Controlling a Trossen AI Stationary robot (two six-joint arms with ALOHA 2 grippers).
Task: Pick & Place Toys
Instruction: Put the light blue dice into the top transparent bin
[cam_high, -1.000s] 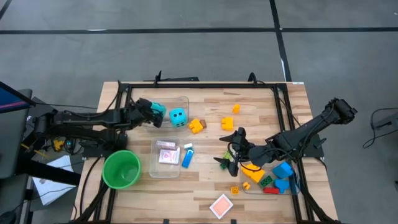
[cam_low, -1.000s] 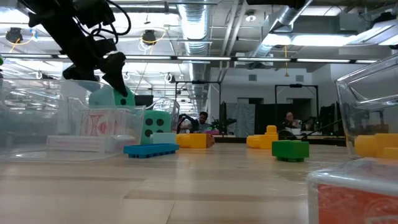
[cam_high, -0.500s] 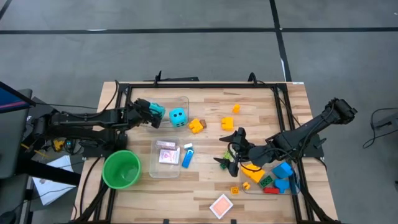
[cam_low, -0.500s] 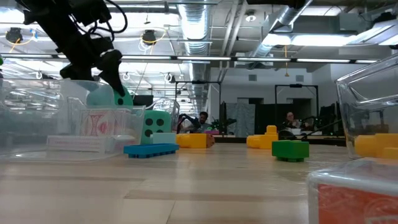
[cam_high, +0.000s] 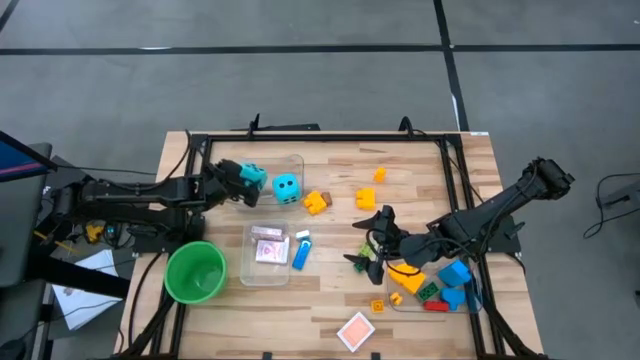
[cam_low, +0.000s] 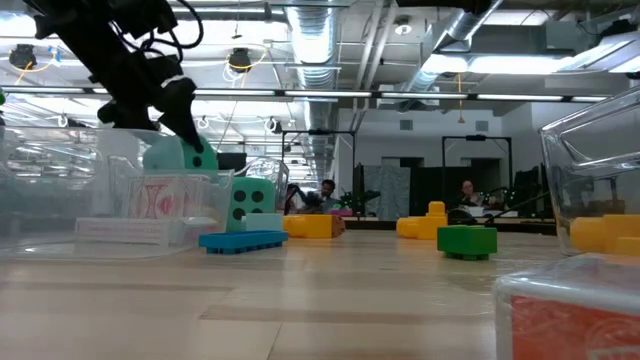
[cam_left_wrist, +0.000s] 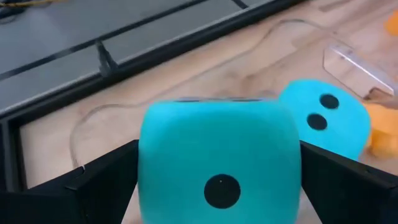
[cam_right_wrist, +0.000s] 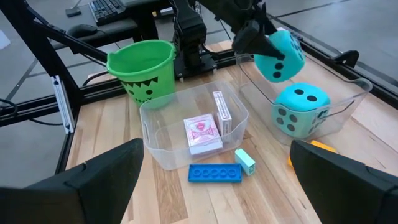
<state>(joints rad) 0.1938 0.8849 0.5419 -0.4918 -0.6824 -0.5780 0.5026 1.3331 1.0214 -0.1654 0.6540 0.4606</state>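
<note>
Left hand (cam_high: 243, 184) at the far left of the tabletop (cam_high: 420, 160), fingers spread wide around a cyan die (cam_high: 254, 180) and gripping it, held clear above the far clear bin (cam_high: 296, 160). Second cyan die (cam_high: 286, 187) sits inside that bin, just right of the held one. Right hand (cam_high: 371, 240) waits with fingers spread and nothing between them, high over the tabletop near a green brick (cam_high: 361, 264) at the near right. Near clear bin (cam_high: 247, 275) holds playing cards (cam_high: 269, 250); a blue brick (cam_high: 300, 256) lies just beside its right wall. Yellow brick (cam_high: 317, 202) and orange brick (cam_high: 379, 175) lie loose mid-table. Green cup (cam_high: 195, 272) stands at the near left. Risks, as judged: the foam die is soft and held only by its sides, so it may slip or spring out; released from this height it would likely bounce off the resting die, possibly over the bin wall. Depth of the grip is hard to read from above.
</note>
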